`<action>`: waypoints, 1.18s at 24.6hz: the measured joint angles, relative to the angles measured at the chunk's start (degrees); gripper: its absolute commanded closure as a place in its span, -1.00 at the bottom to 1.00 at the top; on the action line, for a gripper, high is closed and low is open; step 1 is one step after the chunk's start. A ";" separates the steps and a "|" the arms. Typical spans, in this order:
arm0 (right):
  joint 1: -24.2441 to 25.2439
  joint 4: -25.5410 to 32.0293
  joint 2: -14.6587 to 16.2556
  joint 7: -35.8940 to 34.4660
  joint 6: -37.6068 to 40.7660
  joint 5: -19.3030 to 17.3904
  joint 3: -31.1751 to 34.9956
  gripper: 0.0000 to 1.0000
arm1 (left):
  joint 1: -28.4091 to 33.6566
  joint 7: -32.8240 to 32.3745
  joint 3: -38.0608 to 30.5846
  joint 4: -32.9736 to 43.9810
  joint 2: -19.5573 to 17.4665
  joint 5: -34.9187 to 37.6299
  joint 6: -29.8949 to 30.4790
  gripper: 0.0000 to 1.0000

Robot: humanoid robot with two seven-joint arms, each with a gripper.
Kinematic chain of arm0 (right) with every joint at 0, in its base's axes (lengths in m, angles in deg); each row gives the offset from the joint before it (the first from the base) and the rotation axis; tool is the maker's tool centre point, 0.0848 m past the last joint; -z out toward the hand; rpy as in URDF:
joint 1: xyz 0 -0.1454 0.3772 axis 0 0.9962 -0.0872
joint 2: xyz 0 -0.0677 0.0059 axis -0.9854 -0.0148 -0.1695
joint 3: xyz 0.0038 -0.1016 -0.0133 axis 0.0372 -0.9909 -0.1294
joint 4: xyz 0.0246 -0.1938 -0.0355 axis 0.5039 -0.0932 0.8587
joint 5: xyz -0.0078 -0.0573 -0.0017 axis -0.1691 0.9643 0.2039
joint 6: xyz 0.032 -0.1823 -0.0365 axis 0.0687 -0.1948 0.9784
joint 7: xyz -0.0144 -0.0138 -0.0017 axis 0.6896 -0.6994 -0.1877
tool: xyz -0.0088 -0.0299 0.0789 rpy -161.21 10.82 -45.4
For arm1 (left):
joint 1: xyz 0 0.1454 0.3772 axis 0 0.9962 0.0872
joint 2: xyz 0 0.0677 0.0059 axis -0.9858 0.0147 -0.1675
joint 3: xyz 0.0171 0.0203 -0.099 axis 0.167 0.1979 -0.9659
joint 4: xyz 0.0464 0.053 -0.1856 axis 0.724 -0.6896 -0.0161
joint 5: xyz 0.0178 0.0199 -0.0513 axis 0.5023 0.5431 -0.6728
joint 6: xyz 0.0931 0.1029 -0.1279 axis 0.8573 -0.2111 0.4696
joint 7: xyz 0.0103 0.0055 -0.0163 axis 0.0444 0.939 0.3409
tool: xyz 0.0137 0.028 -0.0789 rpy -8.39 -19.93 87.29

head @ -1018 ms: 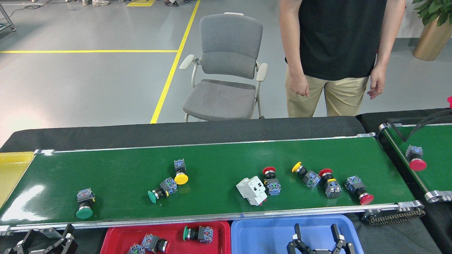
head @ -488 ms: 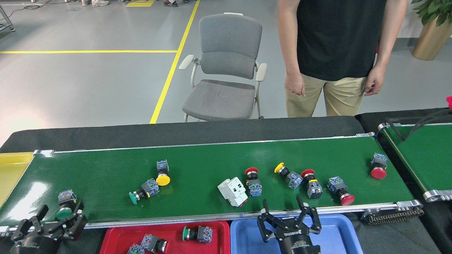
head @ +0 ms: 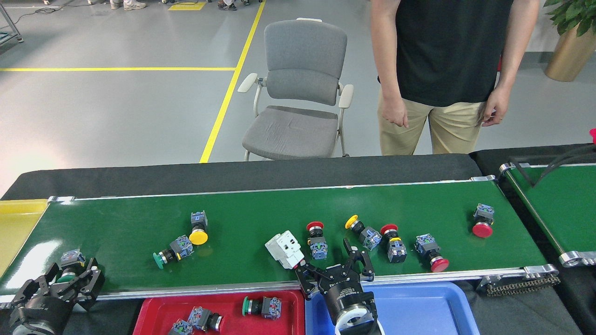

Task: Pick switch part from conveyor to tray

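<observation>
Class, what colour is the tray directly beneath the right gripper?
Blue: the tray under the right gripper, seen in the head view.

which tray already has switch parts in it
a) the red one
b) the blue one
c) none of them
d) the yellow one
a: the red tray in front of the conveyor holds a few switch parts, while what shows of the blue tray and the yellow tray holds none.

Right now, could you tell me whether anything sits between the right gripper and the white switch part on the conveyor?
Nothing visible does. The right gripper, open, hangs over the conveyor's near rail, with the white switch part just beyond its left finger. The red-capped push button lies beside the part, not between.
</observation>
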 measured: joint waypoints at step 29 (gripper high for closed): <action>11.84 22.76 11.45 -0.12 20.98 1.44 -10.48 -0.97 | 23.72 0.13 -4.73 33.59 6.34 0.16 14.45 -1.00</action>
